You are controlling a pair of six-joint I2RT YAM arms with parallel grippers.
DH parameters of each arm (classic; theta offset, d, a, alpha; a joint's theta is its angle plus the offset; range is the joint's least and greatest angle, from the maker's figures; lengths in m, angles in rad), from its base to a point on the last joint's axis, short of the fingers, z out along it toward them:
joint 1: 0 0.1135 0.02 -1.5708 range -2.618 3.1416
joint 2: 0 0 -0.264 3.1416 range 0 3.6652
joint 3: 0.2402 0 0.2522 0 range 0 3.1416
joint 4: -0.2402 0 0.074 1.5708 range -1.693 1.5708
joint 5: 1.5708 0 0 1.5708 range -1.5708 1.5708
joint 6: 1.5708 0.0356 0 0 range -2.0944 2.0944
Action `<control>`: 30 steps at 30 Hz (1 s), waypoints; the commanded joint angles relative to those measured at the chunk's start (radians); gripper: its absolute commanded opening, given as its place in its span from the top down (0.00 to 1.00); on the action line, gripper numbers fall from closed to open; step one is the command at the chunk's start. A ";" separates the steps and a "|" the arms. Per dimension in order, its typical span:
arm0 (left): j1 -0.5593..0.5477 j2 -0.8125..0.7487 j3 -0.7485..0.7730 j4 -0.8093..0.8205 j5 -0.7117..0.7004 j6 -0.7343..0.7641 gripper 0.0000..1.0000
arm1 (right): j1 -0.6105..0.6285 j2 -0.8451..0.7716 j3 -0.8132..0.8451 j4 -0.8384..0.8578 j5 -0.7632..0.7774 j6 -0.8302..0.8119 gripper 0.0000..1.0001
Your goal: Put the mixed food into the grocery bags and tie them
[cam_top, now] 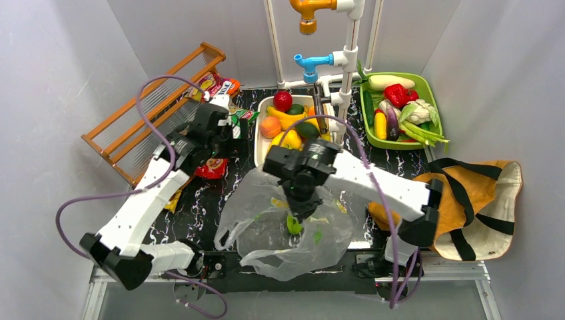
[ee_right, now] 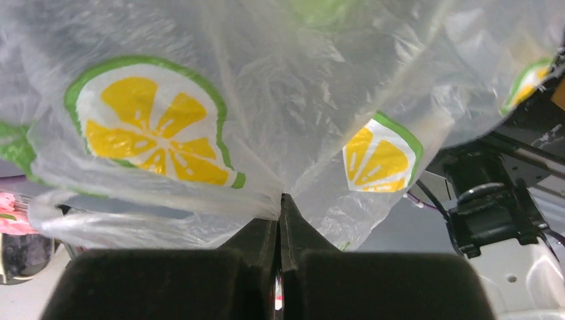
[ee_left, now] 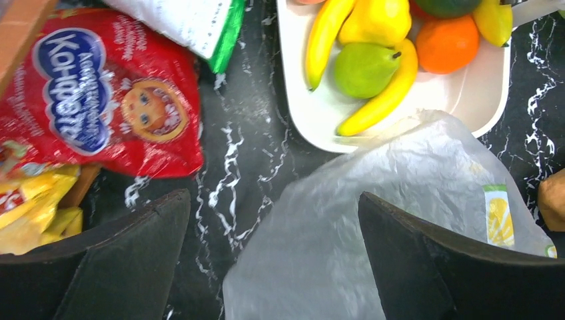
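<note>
The clear plastic bag (cam_top: 266,230) printed with lemon slices lies crumpled at the table's near middle. My right gripper (cam_top: 298,212) points down into it. In the right wrist view the right gripper (ee_right: 281,200) is shut on a gathered fold of the bag (ee_right: 266,100). My left gripper (ee_left: 272,200) hangs open over the dark table, high above the gap between the snack packets and the white tray and holding nothing. Toy bananas (ee_left: 323,37), a green pear (ee_left: 363,67) and an orange (ee_left: 446,43) lie in the white tray (ee_left: 466,100). A red snack packet (ee_left: 106,93) lies left of it. The tan tote (cam_top: 480,193) lies at the right.
A green tray (cam_top: 432,100) of toy vegetables stands at the back right. A wooden rack (cam_top: 153,107) leans at the back left with more snack packets (cam_top: 216,83) beside it. A white pipe stand (cam_top: 346,60) with coloured taps rises behind the white tray (cam_top: 258,133).
</note>
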 commanded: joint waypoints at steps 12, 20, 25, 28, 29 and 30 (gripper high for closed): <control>0.006 0.471 0.266 0.150 0.047 -0.125 0.04 | -0.106 -0.109 -0.137 0.002 -0.087 -0.235 0.99; 0.006 0.720 0.470 0.141 0.175 -0.053 0.11 | -0.166 -0.198 -0.269 0.051 -0.118 -0.274 0.99; 0.006 0.788 0.447 0.167 0.229 -0.079 0.14 | -0.200 -0.254 -0.341 0.069 -0.130 -0.283 0.99; 0.006 0.819 0.444 0.202 0.248 -0.078 0.15 | -0.216 -0.279 -0.368 0.073 -0.134 -0.291 0.99; 0.005 0.833 0.448 0.220 0.287 -0.074 0.14 | -0.220 -0.284 -0.375 0.073 -0.135 -0.296 0.99; 0.006 0.849 0.458 0.229 0.300 -0.071 0.14 | -0.225 -0.288 -0.381 0.074 -0.137 -0.300 0.99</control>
